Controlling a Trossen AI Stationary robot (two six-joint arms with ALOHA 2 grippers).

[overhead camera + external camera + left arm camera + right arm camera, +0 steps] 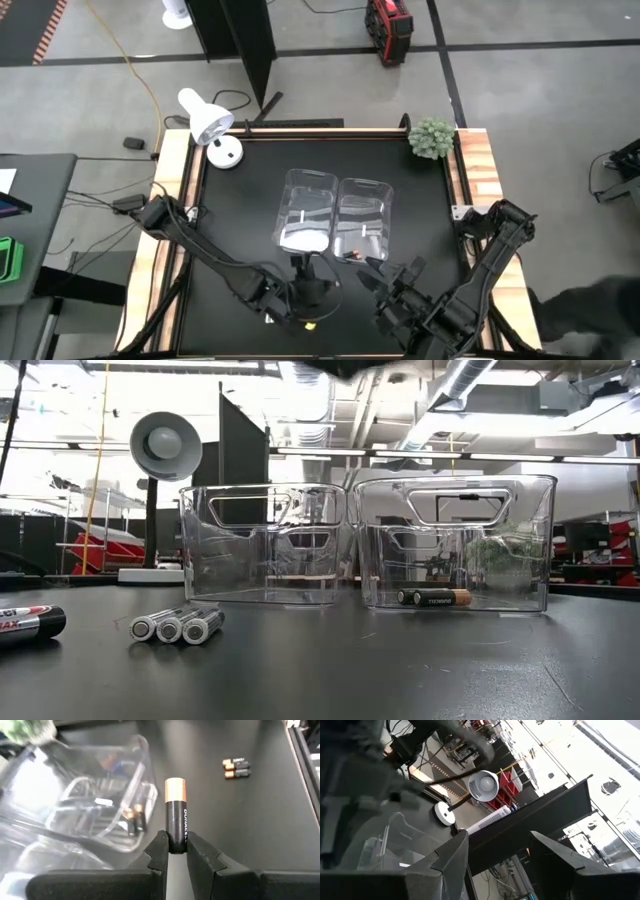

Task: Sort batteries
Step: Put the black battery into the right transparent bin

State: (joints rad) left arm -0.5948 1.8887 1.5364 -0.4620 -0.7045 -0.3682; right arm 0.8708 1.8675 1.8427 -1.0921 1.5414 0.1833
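Observation:
My left gripper [176,845] is shut on a dark battery with a copper-orange end [176,807], above the table near the two clear bins; it also shows in the high view [300,264]. The right bin [455,540] holds dark copper-ended batteries [435,597] lying on its floor. Three white/silver batteries [175,627] lie side by side on the table in front of the left bin [262,545]. Three more dark copper-ended batteries [235,768] lie on the table. My right gripper [497,837] is open and empty, near the front edge [375,272]. My left gripper pinches the battery's dark end [176,837] between its two fingers [160,847]. The battery lies along the fingers and sticks out forward, its copper end [175,787] away from the gripper. It is lifted clear of the table.
A white desk lamp [212,128] stands at the far left corner and a small green plant [432,137] at the far right corner. A black and red battery [25,625] lies on the table at the low view's left. Open black tabletop lies right of the bins.

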